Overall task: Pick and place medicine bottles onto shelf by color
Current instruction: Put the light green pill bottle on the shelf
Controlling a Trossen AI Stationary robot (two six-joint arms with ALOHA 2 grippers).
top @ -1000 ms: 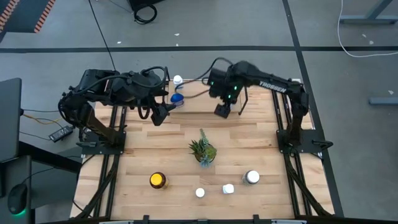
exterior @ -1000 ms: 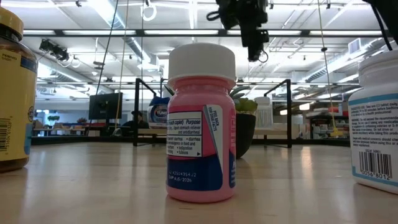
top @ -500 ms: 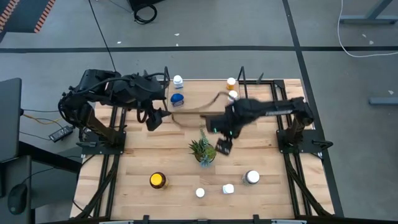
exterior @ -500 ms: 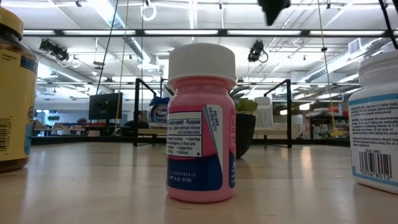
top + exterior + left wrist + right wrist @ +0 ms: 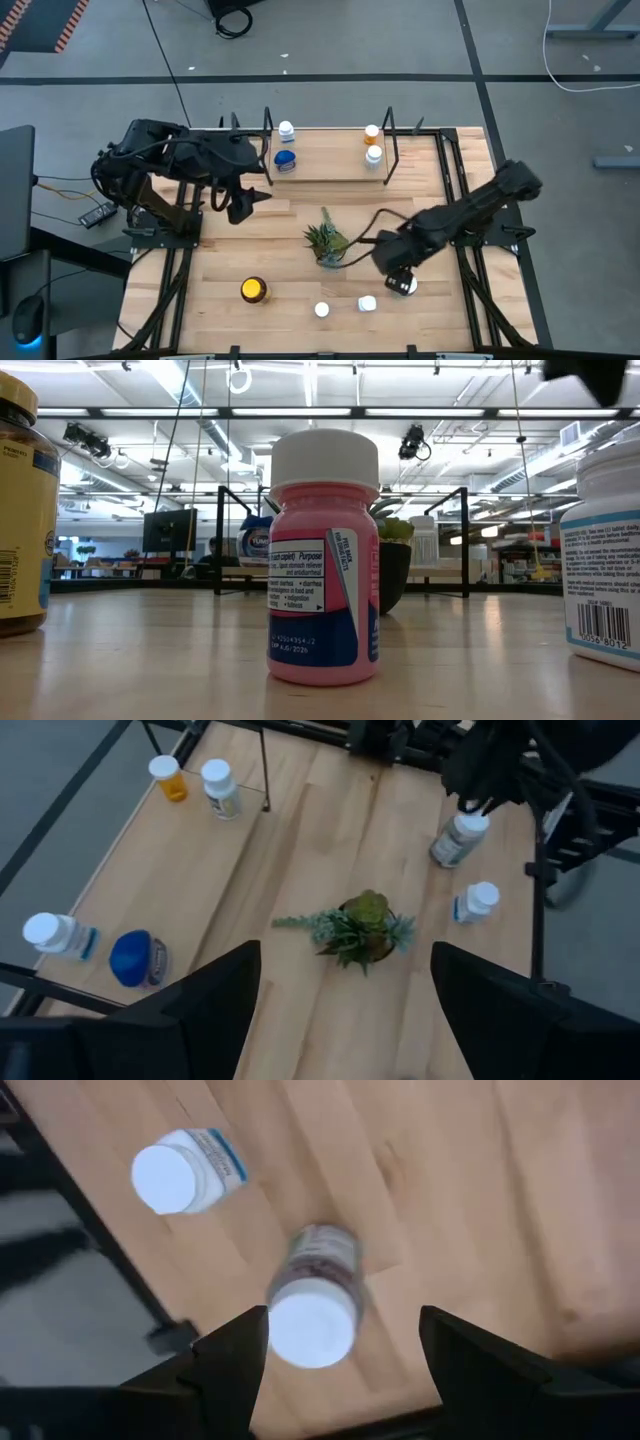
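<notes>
Bottles: four on the shelf point(image 5: 330, 160) at 12 o'clock, blue jar point(image 5: 285, 160) among them; the rest along the table's 6 o'clock edge. Right gripper point(image 5: 398, 277) hangs over the white-capped bottle point(image 5: 312, 1312) at 5 o'clock, jaws open, not touching. Left gripper point(image 5: 243, 203) waits at 10 o'clock, jaws open, empty.

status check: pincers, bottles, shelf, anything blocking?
Right pincer open above a white-capped bottle, nothing held. Left pincer open, idle near the shelf. Four bottles on the shelf, four on the table. Plant beside the right arm.
</notes>
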